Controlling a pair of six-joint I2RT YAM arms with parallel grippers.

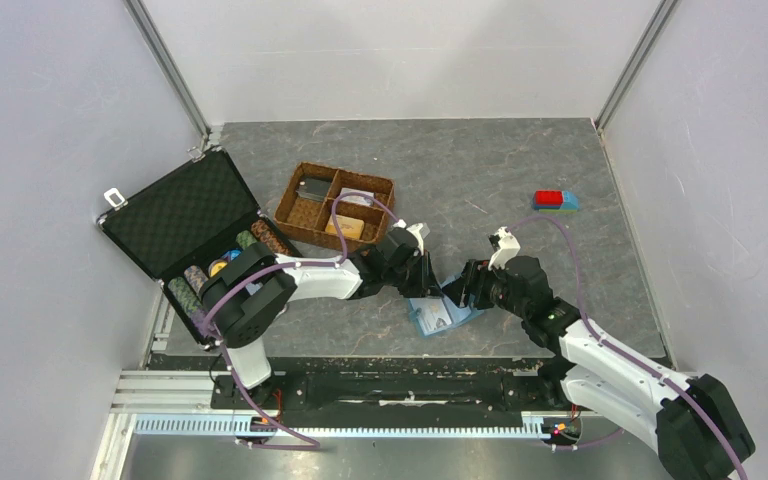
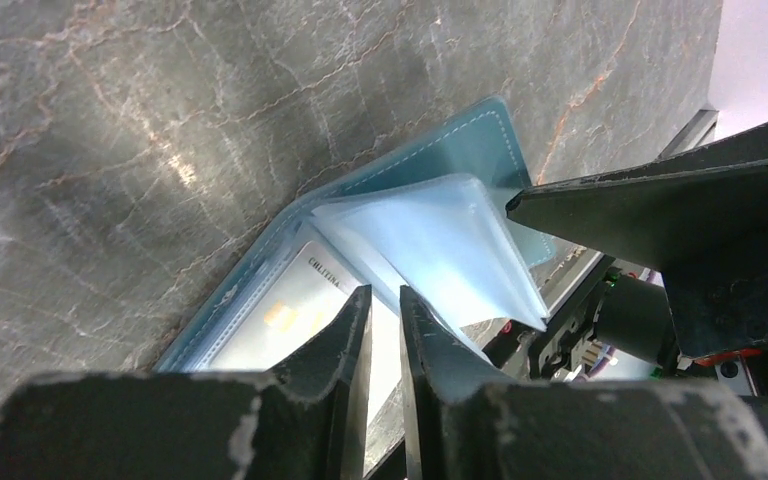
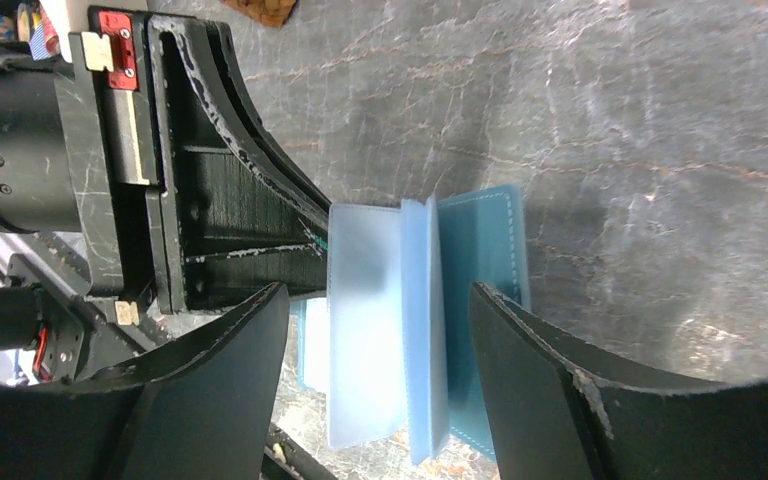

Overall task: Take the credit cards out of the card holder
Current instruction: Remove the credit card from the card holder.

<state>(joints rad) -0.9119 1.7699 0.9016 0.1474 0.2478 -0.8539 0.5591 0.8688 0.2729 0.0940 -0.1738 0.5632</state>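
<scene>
**Blue bifold card holder lying open between the two grippers**

Small light-blue bifold card holder (image 1: 442, 316) with a darker teal stitched cover, lying open on the grey marbled table (image 1: 520, 170), near the front edge and between the two arms. Clear pale-blue inner sleeves lifted up off the cover and fanned like pages. One pale card (image 2: 290, 320) tucked in a sleeve of the flat half, with a gold chip patch and a short line of print too small to read; colour hard to judge through the plastic.

Left gripper (image 2: 384, 330) low over that card, black fingers nearly together with only a narrow slit between them; cannot tell whether anything is pinched. Right gripper (image 3: 378, 375) with jaws wide apart, straddling the raised sleeves, touching neither side as far as visible.

From above, far part of the holder hidden under both wrists, its near half showing. Near ends of both wrist views filled by blurred finger bodies.

Further back: brown wicker four-compartment tray (image 1: 335, 207), open black foam-lined case (image 1: 192, 228) with striped chips, small red and blue block (image 1: 553, 200) well apart to the right
</scene>
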